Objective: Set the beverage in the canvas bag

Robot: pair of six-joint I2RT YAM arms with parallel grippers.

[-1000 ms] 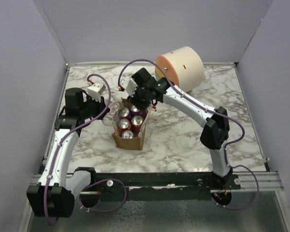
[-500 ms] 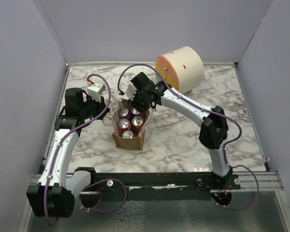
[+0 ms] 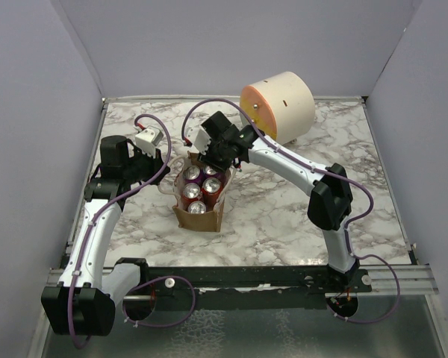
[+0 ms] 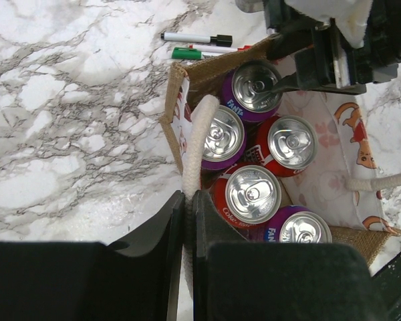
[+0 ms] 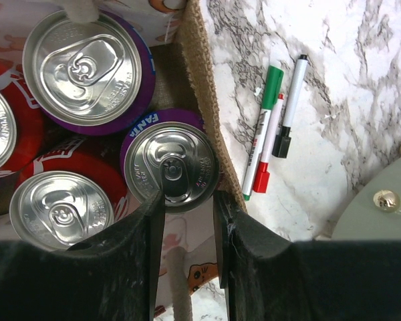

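Note:
The tan canvas bag (image 3: 198, 221) stands at table centre with several red and purple drink cans upright inside. My left gripper (image 4: 188, 195) is shut on the bag's white rope handle (image 4: 202, 134) at its left rim (image 4: 176, 100). My right gripper (image 5: 185, 194) hovers over the bag's far end, jaws apart. It is just above a purple Fanta can (image 5: 168, 157) that stands in the bag's corner by the burlap wall (image 5: 200, 87). The jaw gap is narrower than the can top and does not hold it. From the top view the right gripper (image 3: 213, 153) covers the bag's back edge.
A cream-and-orange drum (image 3: 280, 104) lies at the back right. A few markers (image 5: 267, 127) lie on the marble just beyond the bag's far wall. A second white handle (image 4: 381, 179) droops over the bag's right side. Grey walls enclose the table.
The right gripper has dipped slightly down and left over the bag's far end, then held still. The left arm and the bag have not moved.

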